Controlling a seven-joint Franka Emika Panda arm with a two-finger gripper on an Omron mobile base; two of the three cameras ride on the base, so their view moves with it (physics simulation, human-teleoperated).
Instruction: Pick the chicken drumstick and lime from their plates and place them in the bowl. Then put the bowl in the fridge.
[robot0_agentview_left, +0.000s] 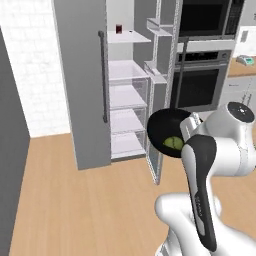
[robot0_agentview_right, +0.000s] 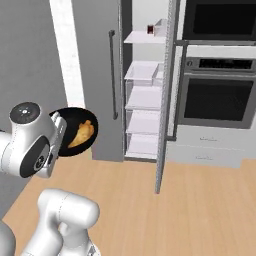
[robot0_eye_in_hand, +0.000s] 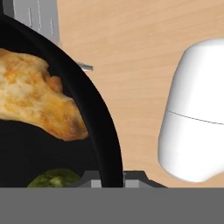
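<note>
Fingers pinch the rim of the bowl (robot0_eye_in_hand: 107, 144) – the gripper (robot0_eye_in_hand: 109, 177) is clamped on its edge, holding it off the floor in front of the fridge (robot0_agentview_left: 85, 85). Chicken drumstick (robot0_eye_in_hand: 35, 98) and lime (robot0_eye_in_hand: 54, 179) already lie inside, so loading looks finished. Fridge door (robot0_agentview_left: 160, 100) stands open, white shelves (robot0_agentview_left: 127, 107) mostly bare – next the bowl must travel level onto one.

Black wall oven (robot0_agentview_right: 217, 100) above wooden floor (robot0_agentview_right: 200, 210), white brick wall (robot0_agentview_left: 27, 60).
</note>
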